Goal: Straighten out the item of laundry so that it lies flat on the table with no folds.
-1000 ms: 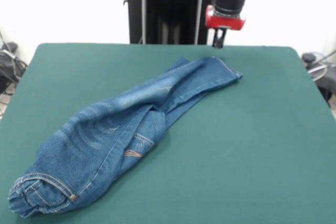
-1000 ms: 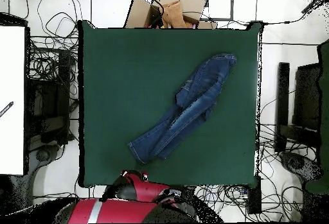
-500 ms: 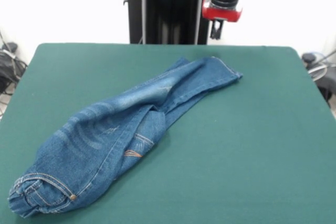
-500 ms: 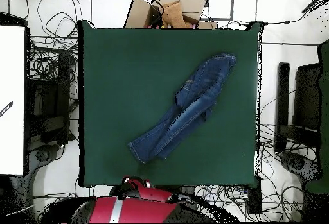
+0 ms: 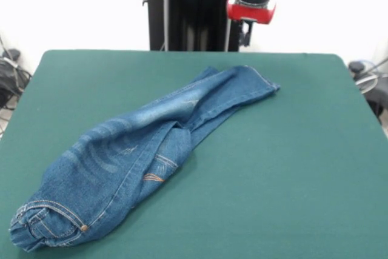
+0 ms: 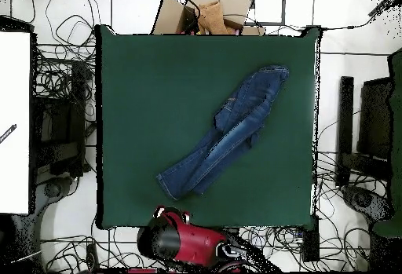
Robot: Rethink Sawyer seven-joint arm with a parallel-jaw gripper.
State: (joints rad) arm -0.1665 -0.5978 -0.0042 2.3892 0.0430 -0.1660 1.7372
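The item of laundry is a small pair of blue jeans lying diagonally on the green table. It is folded lengthwise, with one leg lapped over the other. The waistband with its brass button is bunched at the near left corner, and the leg ends point to the far right. My gripper hangs in the air over the table's far edge, above and behind the leg ends and clear of the cloth. In the overhead view the jeans run from upper right to lower left, and the red arm reaches just over the table's bottom edge.
Cables lie on the floor all round the table. A cardboard box stands past the top edge in the overhead view, a white board at the left and dark equipment at the right.
The gripper has risen and moved slightly leftward, still over the far edge. The jeans have not moved.
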